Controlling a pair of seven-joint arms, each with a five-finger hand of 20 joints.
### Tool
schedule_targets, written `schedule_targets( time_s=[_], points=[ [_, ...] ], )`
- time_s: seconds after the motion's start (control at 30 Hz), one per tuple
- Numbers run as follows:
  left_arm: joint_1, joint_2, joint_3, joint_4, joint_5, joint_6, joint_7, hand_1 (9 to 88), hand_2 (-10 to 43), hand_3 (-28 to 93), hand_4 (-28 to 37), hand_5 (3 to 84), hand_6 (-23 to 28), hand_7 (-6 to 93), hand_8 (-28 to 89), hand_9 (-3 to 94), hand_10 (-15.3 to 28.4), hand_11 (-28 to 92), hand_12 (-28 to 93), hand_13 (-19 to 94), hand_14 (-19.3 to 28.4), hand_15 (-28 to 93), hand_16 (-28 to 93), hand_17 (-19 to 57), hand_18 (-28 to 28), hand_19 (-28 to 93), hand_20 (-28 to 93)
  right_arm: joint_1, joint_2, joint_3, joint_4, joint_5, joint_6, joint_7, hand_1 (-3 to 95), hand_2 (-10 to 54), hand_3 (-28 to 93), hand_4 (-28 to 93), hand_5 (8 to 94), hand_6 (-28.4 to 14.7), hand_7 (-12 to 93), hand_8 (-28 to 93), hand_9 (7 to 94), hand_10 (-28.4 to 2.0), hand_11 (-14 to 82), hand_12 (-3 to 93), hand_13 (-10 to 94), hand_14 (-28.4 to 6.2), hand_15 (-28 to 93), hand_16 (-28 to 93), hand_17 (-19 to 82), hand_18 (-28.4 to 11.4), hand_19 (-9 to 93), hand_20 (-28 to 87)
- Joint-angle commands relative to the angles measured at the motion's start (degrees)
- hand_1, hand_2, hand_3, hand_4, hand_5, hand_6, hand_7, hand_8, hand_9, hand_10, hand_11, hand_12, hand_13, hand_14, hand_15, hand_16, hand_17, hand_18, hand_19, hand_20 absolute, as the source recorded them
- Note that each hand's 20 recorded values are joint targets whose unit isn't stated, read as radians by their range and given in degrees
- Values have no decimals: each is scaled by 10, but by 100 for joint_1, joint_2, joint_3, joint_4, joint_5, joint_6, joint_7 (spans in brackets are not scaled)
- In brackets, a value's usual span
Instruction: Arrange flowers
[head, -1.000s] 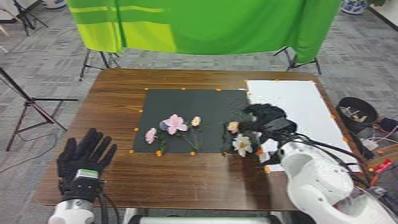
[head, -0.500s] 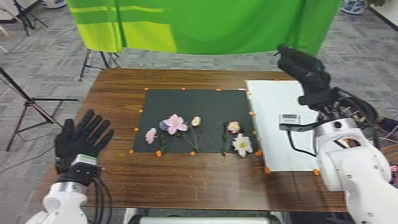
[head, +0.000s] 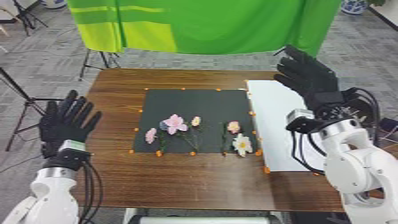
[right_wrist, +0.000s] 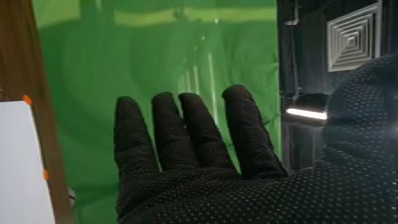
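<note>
Right robot hand (head: 308, 79), black fabric glove, raised right of the dark rectangular mat (head: 191, 100); fingers straight, apart. I locate the pale pink rounded flower (head: 234, 127) inside the mat's right edge, stem towards the robot, nearer this hand than the left.

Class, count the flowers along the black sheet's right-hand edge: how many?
2. A pink flower lies near the right edge of the black sheet; a white flower lies just nearer the robot. None seems hidden there.
</note>
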Motion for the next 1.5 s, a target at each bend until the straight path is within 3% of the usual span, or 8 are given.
schedule_targets(
  time_s=[0.03, 0.1, 0.33, 0.5, 0.73, 1.17, 1.27, 1.5],
  points=[
    [-277, 94, 48, 52, 86, -48, 160, 216, 156, 664, -283, 332, 71, 15, -57, 208, 126, 95, 68, 121, 101, 152, -75, -62, 127, 301, 89, 51, -26, -19, -11, -360, -134, 18, 40, 22, 801, -281, 330, -28, 61, -94, 316, -142, 15, 88, 241, -113, 39, 167, 140, -152, 96, 189],
    [-381, 99, 139, 90, 96, -12, 140, 216, 155, 664, -283, 331, 71, 15, -57, 205, 125, 93, 67, 117, 100, 149, -74, -61, 125, 297, 89, -68, -78, 18, -52, -275, -32, 81, 43, 17, 800, -280, 327, -30, 59, -93, 314, -141, 15, 88, 237, -112, 38, 165, 137, -152, 99, 187],
    [-94, -72, 31, -30, 168, 6, 176, 216, 154, 666, -283, 328, 70, 16, -57, 196, 122, 89, 65, 105, 95, 133, -73, -64, 120, 287, 88, -416, -267, 101, -169, -325, 75, 241, 51, 8, 795, -278, 327, -39, 52, -90, 311, -141, 14, 87, 233, -108, 35, 158, 134, -151, 105, 178],
    [-154, 93, -21, -77, 208, -34, 389, 217, 155, 663, -283, 330, 71, 15, -58, 192, 120, 86, 62, 95, 89, 118, -73, -63, 116, 275, 87, -250, -196, 38, -157, -515, -139, 155, 54, 4, 799, -277, 331, -58, 46, -92, 313, -141, 14, 84, 231, -98, 28, 142, 143, -113, 79, 160],
    [-14, -153, -7, -167, 170, -42, 411, 220, 152, 666, -283, 266, 76, -19, -70, 169, 108, 73, 39, 92, 77, 105, -84, -50, 101, 251, 78, -274, -230, -99, -173, -360, 145, 128, 59, -8, 811, -277, 326, -109, 25, -97, 321, -144, 15, 76, 238, -94, 28, 112, 174, -78, 52, 162],
    [215, -247, -143, -334, 200, 60, 461, 226, 152, 673, -283, 230, 97, 3, -103, 151, 99, 102, -28, 79, 68, 136, -141, -38, 88, 254, 65, -216, -203, -127, -205, -471, 213, 67, 66, -9, 818, -275, 359, -92, 42, -101, 321, -147, 17, 73, 175, -94, 12, 92, 135, -81, 35, 163],
    [336, -256, -222, -381, 117, 20, 477, 226, 150, 676, -283, 286, 135, -3, -99, 224, 137, 125, -13, 86, 75, 143, -150, -35, 80, 249, 60, -106, -207, -230, -108, -394, 232, 38, 71, -8, 817, -275, 397, -100, 47, -104, 329, -148, 19, 74, 189, -84, 12, 95, 141, -79, 37, 154],
    [412, -210, -202, -511, -145, 471, 907, 232, 150, 694, -283, 360, 153, 4, -87, 258, 152, 139, -2, 113, 94, 186, -160, -24, 67, 248, 53, -266, -221, -165, -190, -327, 324, -100, 92, -3, 828, -273, 415, -108, 52, -108, 374, -148, 31, 72, 253, -83, 35, 78, 194, -59, 35, 160]
  ],
)
